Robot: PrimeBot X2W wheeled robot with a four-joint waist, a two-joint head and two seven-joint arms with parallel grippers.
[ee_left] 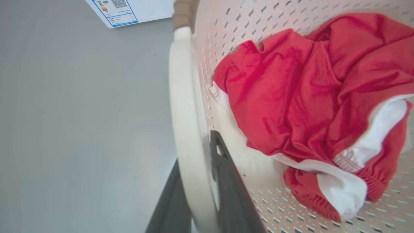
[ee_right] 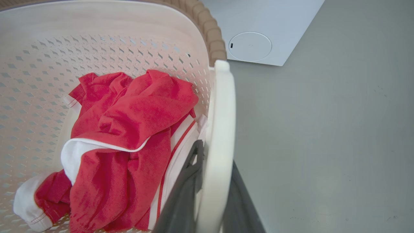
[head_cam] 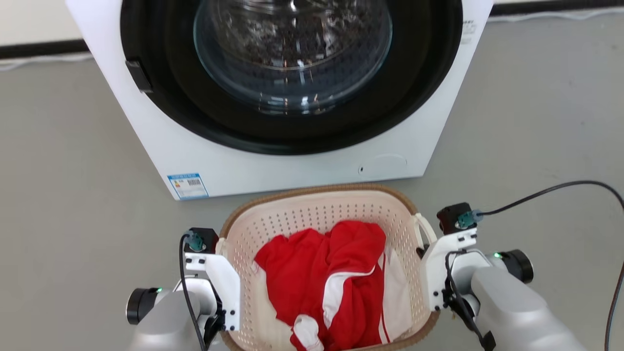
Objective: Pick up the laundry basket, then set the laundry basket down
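My left fingers (ee_left: 229, 194) are clamped on the left handle (ee_left: 184, 129), one inside and one outside. My right fingers (ee_right: 184, 194) grip the right handle (ee_right: 220, 129) the same way. The laundry basket (head_cam: 312, 209) is between my arms, red clothes (head_cam: 331, 273) heaped inside, just before the washing machine (head_cam: 273, 165). I should move both sides level and together so nothing tips. Its near rim is cut off, and I cannot tell whether its base touches the floor (head_cam: 73, 195).

A laundry area is indicated. A front-loading washing machine (head_cam: 273, 165) with an energy label (head_cam: 187, 185) is seen on bare grey floor (head_cam: 63, 195). A laundry basket (head_cam: 312, 207) of red clothing (head_cam: 317, 273) is seen before it.
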